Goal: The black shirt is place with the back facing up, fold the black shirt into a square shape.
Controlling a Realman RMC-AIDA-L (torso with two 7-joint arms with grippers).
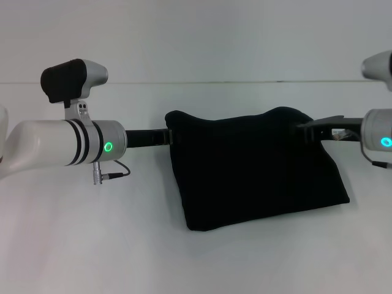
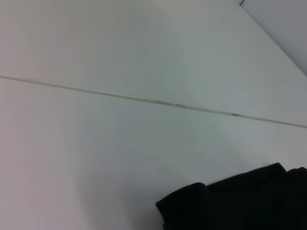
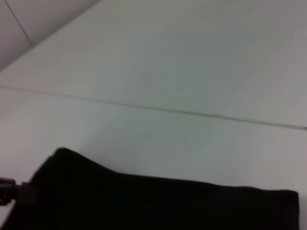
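While we lift the black shirt [image 1: 257,168] off the tabletop [image 1: 92,245], left gripper [image 1: 172,136] pinches one upper corner (fingers clamped on cloth) and right gripper is closing on the other so it hangs square for folding.

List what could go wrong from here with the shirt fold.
1. The left gripper seems to hold the black shirt only at one far upper corner and the right is still closing on the other, so a corner could slip out mid-fold.
2. The fabric sags between them along the top edge, so the fold may land creased rather than flat.
3. The near edge slants across the table, lower on the left than the right, so the result may come out skewed, not square.
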